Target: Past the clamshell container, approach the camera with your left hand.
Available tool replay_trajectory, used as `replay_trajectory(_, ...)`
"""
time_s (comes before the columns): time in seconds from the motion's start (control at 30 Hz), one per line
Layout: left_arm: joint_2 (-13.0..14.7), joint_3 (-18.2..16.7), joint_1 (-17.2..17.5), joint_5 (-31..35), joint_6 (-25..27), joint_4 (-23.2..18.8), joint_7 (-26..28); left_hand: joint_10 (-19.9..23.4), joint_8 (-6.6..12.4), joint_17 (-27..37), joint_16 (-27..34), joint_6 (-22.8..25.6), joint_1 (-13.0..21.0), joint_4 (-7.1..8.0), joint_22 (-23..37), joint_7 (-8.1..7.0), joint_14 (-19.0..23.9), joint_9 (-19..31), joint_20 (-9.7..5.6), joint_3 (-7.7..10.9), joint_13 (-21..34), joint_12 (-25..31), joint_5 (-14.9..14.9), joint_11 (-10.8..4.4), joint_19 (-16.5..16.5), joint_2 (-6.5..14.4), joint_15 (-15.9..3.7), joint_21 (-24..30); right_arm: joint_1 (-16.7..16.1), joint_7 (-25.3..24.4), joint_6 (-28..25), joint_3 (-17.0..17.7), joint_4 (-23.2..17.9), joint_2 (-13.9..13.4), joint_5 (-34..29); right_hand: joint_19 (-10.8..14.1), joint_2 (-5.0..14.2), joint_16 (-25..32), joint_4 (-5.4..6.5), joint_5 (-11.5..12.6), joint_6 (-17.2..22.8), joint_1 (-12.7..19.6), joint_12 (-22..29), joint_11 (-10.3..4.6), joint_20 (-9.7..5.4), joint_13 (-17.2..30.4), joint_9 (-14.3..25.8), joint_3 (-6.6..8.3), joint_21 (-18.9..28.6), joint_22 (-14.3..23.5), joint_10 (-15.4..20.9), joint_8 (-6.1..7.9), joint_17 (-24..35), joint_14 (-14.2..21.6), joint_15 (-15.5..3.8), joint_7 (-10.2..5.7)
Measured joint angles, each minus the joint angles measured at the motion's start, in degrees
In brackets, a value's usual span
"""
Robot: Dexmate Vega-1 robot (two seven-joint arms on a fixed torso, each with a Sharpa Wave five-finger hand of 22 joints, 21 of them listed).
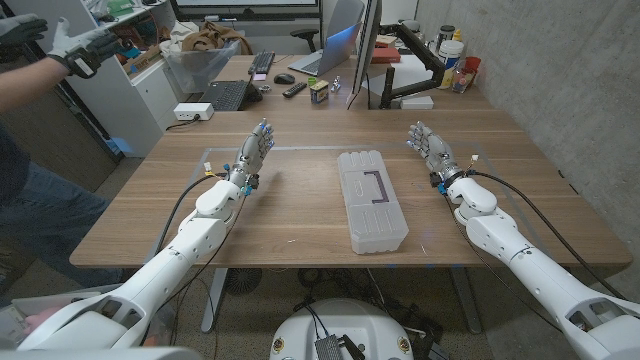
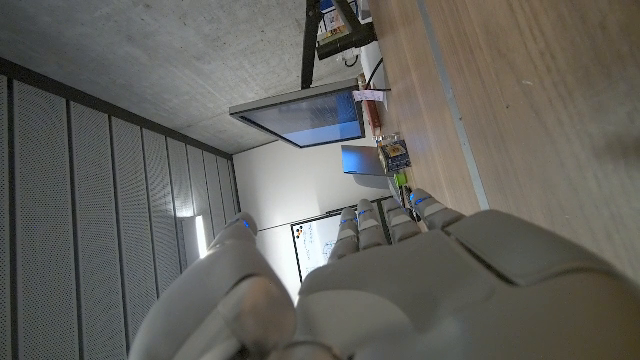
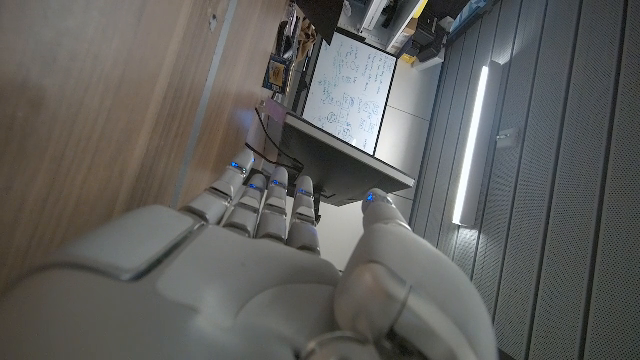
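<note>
Both white robot hands stood empty with fingers apart, the left hand [image 1: 254, 152] near the table's left side and the right hand [image 1: 427, 146] opposite, the grey ribbed plastic clamshell container [image 1: 371, 199] lay closed between them, and the reach beyond it toward a camera apparently remained undone.

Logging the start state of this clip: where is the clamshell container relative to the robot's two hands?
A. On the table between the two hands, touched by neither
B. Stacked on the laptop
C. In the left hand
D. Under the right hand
A. In the head view the clamshell container lies closed on the table, midway between the left hand and the right hand, both apart from it.
</note>
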Motion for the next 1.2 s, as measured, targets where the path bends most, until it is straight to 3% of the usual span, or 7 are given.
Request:
replay_trajectory(0.73, -0.01, 0.08, -1.18, -0.8, -0.52, 2.2, -3.01, 0.0, 0.0, -0.01, 0.0, 0.0, 0.53, -0.24, 0.04, -0.01, -0.34, 0.27, 0.59, 0.23, -0.01, -0.01, 0.0, 0.0, -0.58, 0.53, -0.35, 0.0, 0.6, -0.86, -1.33, -0.9, -0.63, -0.37, -1.4, 0.0, 0.0, 0.0, 0.0, 0.23, 0.0, 0.0, 0.0, 0.2, -0.01, -0.01, -0.01, 0.0, -0.51, -0.01, 0.2, 0.0, -0.01, -0.01, 0.0, 0.0)
replay_trajectory(1.2, 0.86, -0.05, -0.68, -0.98, -0.79, 1.17, -3.93, 0.0, 0.0, -0.01, -0.01, 0.0, 0.98, -0.48, 0.04, -0.01, -0.34, 0.27, 0.61, 0.48, -0.01, -0.01, 0.0, 0.0, -0.6, 0.99, -0.34, 0.0, 0.89, -1.36, -1.67, -1.23, -0.9, -0.57, -2.19, 0.0, 0.3, 0.0, -0.16, 0.22, -0.01, 0.3, 0.0, 0.2, -0.01, -0.01, -0.01, -0.17, -0.9, -0.01, 0.2, 0.0, -0.01, -0.01, 0.0, 0.0)
